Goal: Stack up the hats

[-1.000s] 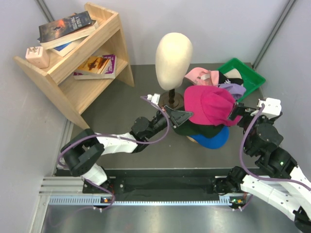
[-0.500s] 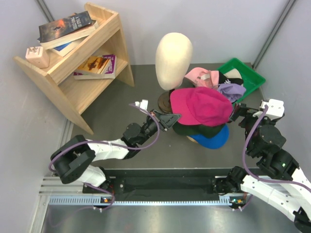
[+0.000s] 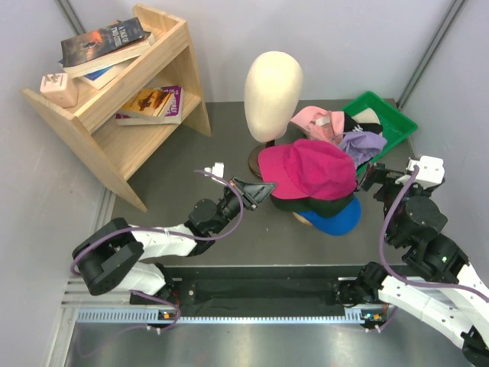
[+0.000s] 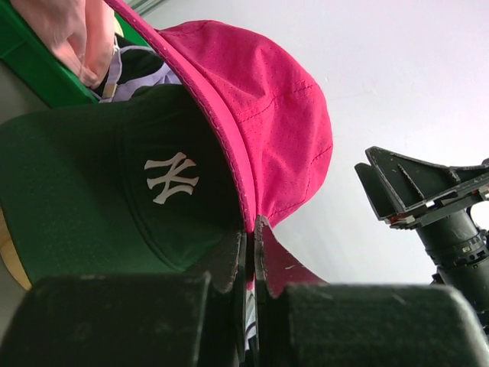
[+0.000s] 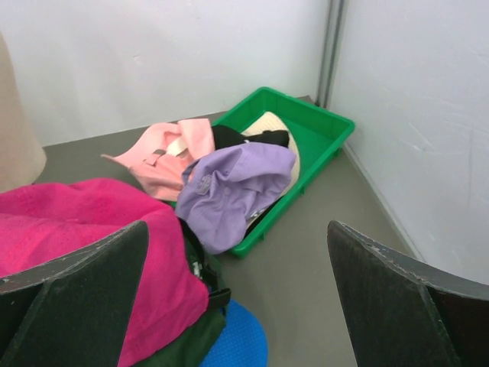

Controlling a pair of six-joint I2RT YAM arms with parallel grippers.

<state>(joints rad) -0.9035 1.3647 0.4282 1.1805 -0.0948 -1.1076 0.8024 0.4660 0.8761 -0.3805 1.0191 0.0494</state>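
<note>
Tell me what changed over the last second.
The left gripper, shut on the brim of the magenta cap, drew back toward its base, sliding it leftward over the dark logo cap and blue cap. The open right gripper now stands clear of it. Mannequin head, green tray and shelf stayed put.

Open desk (image 3: 183, 157) left of hat stack (image 3: 313, 170); blocked behind by head (image 3: 273, 84), rightward by tray (image 3: 399, 122) heaped with more hats (image 3: 361, 143); shelf (image 3: 114, 107) far left.

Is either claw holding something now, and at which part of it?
The left claw pinches the magenta cap at the edge of its brim. The right claw is open and holds nothing.
</note>
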